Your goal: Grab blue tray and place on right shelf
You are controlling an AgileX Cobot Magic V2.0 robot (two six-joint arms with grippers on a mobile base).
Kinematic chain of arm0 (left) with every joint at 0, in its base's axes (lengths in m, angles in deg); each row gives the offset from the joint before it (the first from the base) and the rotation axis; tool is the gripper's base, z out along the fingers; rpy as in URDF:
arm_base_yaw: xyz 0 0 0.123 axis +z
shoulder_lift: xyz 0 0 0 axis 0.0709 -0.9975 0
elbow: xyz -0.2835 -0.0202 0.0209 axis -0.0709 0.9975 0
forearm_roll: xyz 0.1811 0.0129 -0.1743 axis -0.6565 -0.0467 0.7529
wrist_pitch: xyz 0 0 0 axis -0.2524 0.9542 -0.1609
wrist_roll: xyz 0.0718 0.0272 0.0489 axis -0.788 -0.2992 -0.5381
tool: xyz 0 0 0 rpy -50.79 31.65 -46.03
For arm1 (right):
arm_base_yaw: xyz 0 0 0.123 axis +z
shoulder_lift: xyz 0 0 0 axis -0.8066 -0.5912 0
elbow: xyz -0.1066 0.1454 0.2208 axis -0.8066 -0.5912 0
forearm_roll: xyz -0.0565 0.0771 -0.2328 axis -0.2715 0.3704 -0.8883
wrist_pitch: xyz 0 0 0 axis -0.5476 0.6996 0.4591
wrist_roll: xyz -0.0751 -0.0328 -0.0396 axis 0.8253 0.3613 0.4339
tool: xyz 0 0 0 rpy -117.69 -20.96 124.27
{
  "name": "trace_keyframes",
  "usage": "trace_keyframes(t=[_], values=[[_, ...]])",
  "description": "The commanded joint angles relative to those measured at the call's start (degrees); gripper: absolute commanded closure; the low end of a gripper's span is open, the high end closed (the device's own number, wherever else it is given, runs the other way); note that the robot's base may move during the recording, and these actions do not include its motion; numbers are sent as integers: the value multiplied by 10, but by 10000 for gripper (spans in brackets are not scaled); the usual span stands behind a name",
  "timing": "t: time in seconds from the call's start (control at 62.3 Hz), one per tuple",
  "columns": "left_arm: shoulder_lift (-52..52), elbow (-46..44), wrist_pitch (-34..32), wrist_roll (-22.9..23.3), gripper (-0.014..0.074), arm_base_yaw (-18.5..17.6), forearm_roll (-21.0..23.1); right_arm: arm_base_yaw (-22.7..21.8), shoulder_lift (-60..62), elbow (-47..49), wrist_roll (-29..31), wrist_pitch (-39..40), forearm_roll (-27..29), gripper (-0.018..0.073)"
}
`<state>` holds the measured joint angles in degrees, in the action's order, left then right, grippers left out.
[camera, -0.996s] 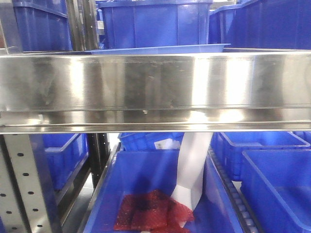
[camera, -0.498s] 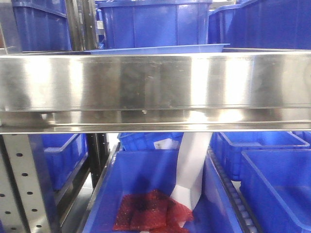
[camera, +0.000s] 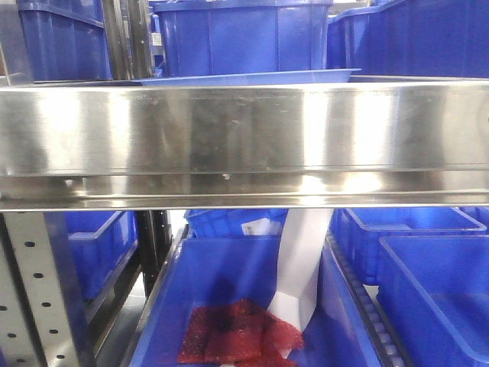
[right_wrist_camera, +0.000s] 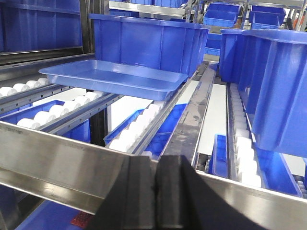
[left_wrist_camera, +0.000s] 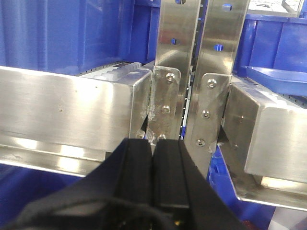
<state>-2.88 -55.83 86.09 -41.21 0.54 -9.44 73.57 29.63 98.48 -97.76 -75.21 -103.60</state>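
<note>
The blue tray (right_wrist_camera: 115, 76) lies flat on the white rollers of the right shelf (right_wrist_camera: 57, 163), just in front of a deep blue bin. In the front view only the blue tray's rim (camera: 252, 76) shows above the right shelf's wide steel front lip (camera: 244, 138). In the left wrist view the blue tray (left_wrist_camera: 278, 76) sits at the far right, behind the right shelf's lip (left_wrist_camera: 283, 139). My right gripper (right_wrist_camera: 157, 160) is shut and empty, hovering at the front lip, apart from the tray. My left gripper (left_wrist_camera: 152, 141) is shut and empty, facing the two steel uprights.
Deep blue bins (right_wrist_camera: 148, 40) stand behind and to the right (right_wrist_camera: 278, 81) of the tray. Perforated uprights (left_wrist_camera: 175, 72) divide the two racks. On the lower level, a blue bin (camera: 221, 290) holds a red mesh bag (camera: 237, 332) and a white sheet (camera: 302, 260).
</note>
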Motion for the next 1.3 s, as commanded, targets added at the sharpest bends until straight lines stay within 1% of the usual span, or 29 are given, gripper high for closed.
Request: trace_keyframes(t=[0.0, 0.402, 0.498, 0.562, 0.61, 0.675, 0.755, 0.819, 0.867, 0.932, 1.06, 1.092, 1.124, 1.285], values=[[5, 18, -54, 0, 645, 1, 5, 1, -7, 18, 6, 52, -12, 508], [5, 18, -54, 0, 645, 1, 5, 1, -7, 6, 6, 54, -12, 508], [5, 18, -54, 0, 645, 1, 5, -6, -7, 2, 6, 51, -7, 508], [5, 18, -54, 0, 645, 1, 5, -30, -7, -1, 7, 48, 1, 508], [5, 18, -54, 0, 645, 1, 5, -62, -6, -6, 18, 47, 16, 508], [5, 18, -54, 0, 645, 1, 5, -110, -2, -15, 52, 50, 55, 508], [5, 18, -54, 0, 645, 1, 5, -168, 15, -37, 101, 72, 111, 508], [5, 18, -54, 0, 645, 1, 5, -200, 38, -66, 118, 103, 145, 508], [5, 18, -54, 0, 645, 1, 5, -220, 56, -91, 121, 128, 161, 508], [5, 18, -54, 0, 645, 1, 5, -234, 79, -126, 121, 159, 168, 508], [5, 18, -54, 0, 645, 1, 5, -236, 123, -197, 121, 208, 168, 508], [5, 18, -54, 0, 645, 1, 5, -236, 135, -195, 121, 175, 168, 508], [5, 18, -54, 0, 645, 1, 5, -236, 145, -194, 121, 163, 168, 508], [5, 18, -54, 0, 645, 2, 5, -236, 151, -195, 121, 150, 168, 508]])
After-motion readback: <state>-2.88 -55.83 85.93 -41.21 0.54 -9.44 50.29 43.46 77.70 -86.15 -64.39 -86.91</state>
